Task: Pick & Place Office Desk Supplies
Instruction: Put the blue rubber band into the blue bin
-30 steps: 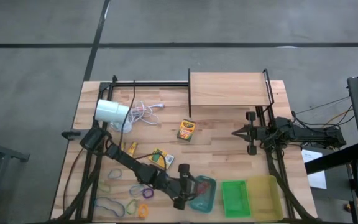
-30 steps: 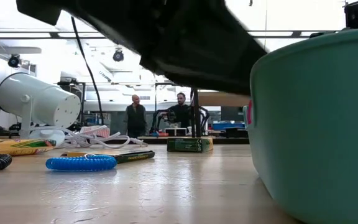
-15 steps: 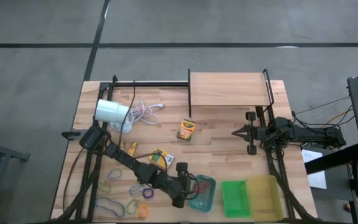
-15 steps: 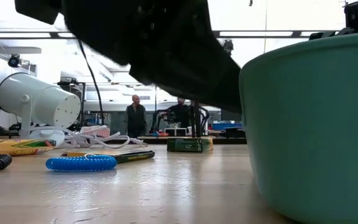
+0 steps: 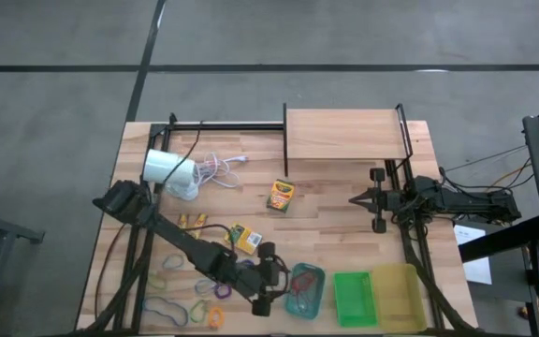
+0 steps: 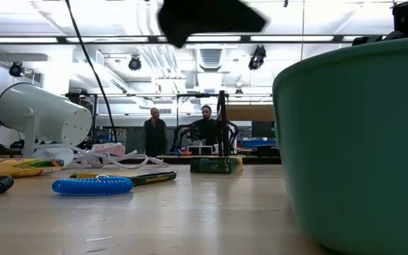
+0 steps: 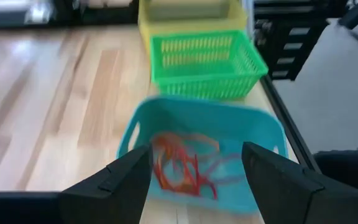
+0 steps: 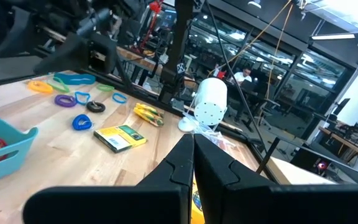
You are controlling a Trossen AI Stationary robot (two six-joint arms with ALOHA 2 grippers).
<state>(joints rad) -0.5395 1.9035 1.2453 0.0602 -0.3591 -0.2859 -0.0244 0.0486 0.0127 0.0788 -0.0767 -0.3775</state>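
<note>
My left jaws [image 7: 194,171] are spread wide, nothing in them, hanging over the near rim of the teal tray [image 7: 266,127]. An orange-red loop [image 7: 179,165] lies inside it, tangled with what looks like a paler one; the wrist view is smeared, so I can't count them.

Risks from here, as I judge them:
- Fingers sit well above the tray wall. A deep dip or low sideways swing could clip the rim and shove the tray along the counter [image 5: 335,225], maybe into the green tray [image 5: 354,298] beside it.
- The remaining loops [image 5: 171,281] lie bunched by the counter's left front corner, so a grab there could snag two at once.
- The crayon box [image 5: 244,239] lies right beside my forearm, so a low sweep back could knock it.

Farther off: second crayon box [image 5: 281,194] mid-counter, small yellow pieces [image 5: 190,221] near the white lamp [image 5: 165,168]. Right jaws [image 5: 356,199] clenched on nothing, parked at the right side near the wooden shelf [image 5: 344,134].

Hard to make out: the low view is partly blocked by the teal tray wall, and my arm covers part of the loop pile from above. Yellow tray [image 5: 396,292] contents unclear.
</note>
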